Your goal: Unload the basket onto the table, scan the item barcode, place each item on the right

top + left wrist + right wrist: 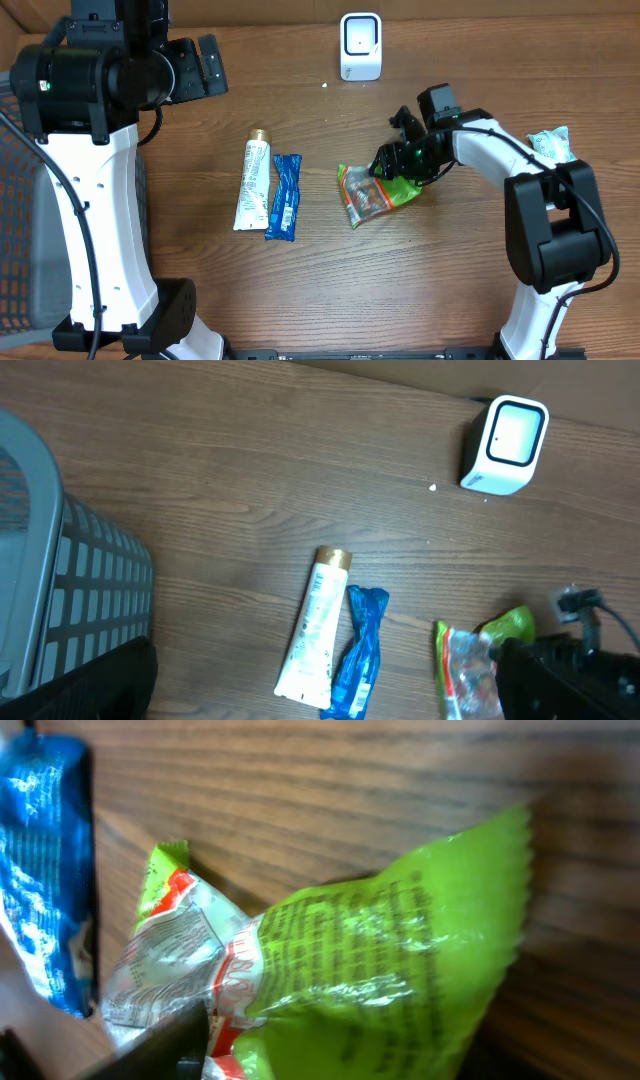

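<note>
Of the 2 grippers, the left gripper point(212, 68) hangs open and empty, well left of the scanner point(360, 45). The right gripper point(385, 168) is nearer, at the upper-right end of the snack bag point(368, 195). The bag lies below the scanner, its long axis running down-left. I cannot tell whether the right jaws pinch it.

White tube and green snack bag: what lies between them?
A blue packet lies between the white tube and the green snack bag, right beside the tube; the overhead view shows this.
</note>
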`<act>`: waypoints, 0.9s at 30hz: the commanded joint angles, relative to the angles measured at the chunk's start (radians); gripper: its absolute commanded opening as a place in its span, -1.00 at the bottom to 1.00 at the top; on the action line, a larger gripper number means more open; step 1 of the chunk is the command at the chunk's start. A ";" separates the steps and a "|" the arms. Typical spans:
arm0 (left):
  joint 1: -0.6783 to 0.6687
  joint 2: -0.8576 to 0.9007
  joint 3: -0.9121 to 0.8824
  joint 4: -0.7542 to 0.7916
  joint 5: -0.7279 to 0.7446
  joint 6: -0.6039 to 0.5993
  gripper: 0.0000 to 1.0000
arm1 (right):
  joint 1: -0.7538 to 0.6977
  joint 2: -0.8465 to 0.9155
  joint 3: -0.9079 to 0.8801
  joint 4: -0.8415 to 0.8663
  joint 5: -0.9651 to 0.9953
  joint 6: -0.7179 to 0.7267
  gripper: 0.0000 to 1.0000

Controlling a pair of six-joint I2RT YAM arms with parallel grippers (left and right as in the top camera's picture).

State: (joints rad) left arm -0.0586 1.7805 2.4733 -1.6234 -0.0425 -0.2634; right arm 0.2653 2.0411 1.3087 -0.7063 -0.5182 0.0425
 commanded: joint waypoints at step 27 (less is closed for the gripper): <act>-0.001 -0.002 -0.003 0.004 -0.010 -0.014 0.99 | -0.110 0.048 0.176 -0.305 -0.266 0.008 -0.92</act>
State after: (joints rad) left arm -0.0586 1.7805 2.4733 -1.6234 -0.0425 -0.2634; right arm 0.1642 2.0918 1.4055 -0.9718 -0.6674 0.0593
